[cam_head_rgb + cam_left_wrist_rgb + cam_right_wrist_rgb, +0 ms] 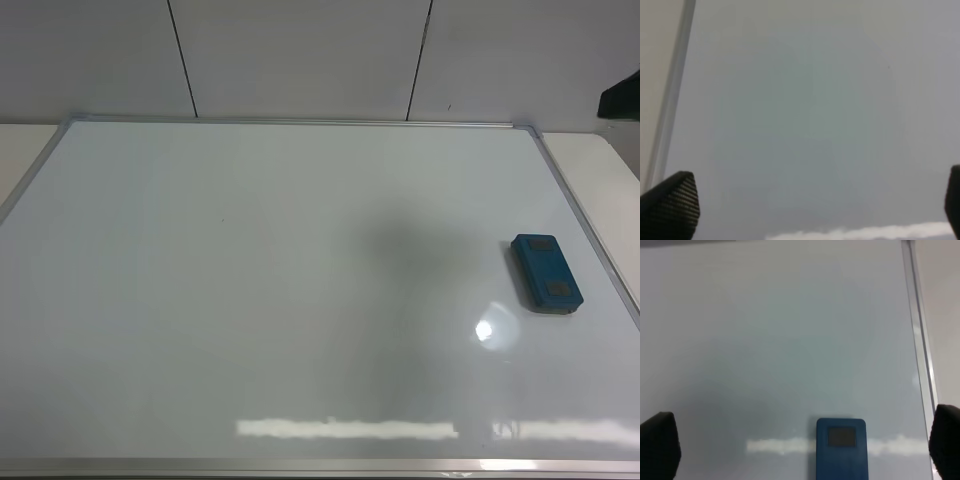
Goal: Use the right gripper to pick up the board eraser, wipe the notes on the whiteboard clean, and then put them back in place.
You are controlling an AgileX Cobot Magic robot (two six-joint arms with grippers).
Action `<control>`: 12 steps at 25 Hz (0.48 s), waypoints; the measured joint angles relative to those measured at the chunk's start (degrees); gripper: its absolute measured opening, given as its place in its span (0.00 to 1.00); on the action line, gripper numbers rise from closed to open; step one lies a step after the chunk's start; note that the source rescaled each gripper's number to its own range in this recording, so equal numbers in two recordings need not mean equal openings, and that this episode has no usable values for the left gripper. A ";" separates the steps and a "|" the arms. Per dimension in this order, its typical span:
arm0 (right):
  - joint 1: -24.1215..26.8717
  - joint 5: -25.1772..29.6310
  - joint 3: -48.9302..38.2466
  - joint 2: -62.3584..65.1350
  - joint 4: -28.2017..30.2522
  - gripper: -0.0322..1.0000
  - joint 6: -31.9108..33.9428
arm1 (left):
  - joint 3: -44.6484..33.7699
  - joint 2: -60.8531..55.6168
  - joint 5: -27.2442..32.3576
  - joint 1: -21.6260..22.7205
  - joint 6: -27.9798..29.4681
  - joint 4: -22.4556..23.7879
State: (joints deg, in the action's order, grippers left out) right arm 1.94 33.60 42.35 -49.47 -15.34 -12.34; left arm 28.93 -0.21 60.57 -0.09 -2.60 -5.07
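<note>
The whiteboard (250, 300) is glossy white with a thin silver frame and fills most of the exterior view. No red notes show on it in any view. The teal-blue board eraser (546, 274) lies flat on the board near its right edge, its two dark grey patches facing up. In the right wrist view the eraser (841, 452) lies below and ahead of my right gripper (803, 442), which is open, empty and not touching it. My left gripper (812, 205) is open and empty above bare board near the frame's left rail (670, 105). Only the tip of my right gripper shows in the exterior view.
The dark tip of my right gripper juts in at the exterior view's upper right edge. A pale tabletop (600, 170) borders the board on the right and also shows at the left corner (22, 140). A white panelled wall (300, 55) stands behind.
</note>
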 joint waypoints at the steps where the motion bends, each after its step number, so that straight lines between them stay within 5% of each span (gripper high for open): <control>1: 0.00 0.50 0.00 2.24 0.00 1.00 0.00 | 0.00 0.00 0.00 0.00 0.00 0.00; 12: 0.00 8.57 0.00 18.27 -0.04 1.00 0.87 | 0.00 0.00 0.00 0.00 0.00 0.00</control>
State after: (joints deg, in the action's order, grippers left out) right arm 1.94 42.17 42.35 -31.20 -15.38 -11.47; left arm 28.93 -0.21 60.57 -0.09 -2.60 -5.07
